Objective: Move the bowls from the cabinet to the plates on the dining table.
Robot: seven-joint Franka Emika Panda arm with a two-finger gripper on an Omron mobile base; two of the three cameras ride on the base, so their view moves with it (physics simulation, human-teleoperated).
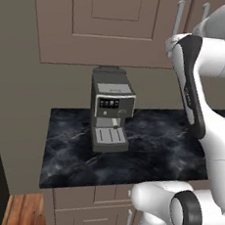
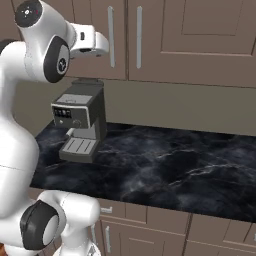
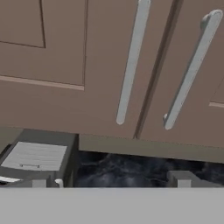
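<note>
A black white-veined marble worktop [image 2: 165,165] runs beneath the taupe wall cabinet [image 2: 165,40], whose 2 doors are shut, so I cannot see what it holds. A grey coffee machine [image 1: 110,109] stands on the worktop under the cabinet. My claw [image 3: 111,183] is spread wide, holding and touching nothing, raised in front of the 2 slim silver handles [image 3: 131,61] where the doors meet, apart from them.
</note>
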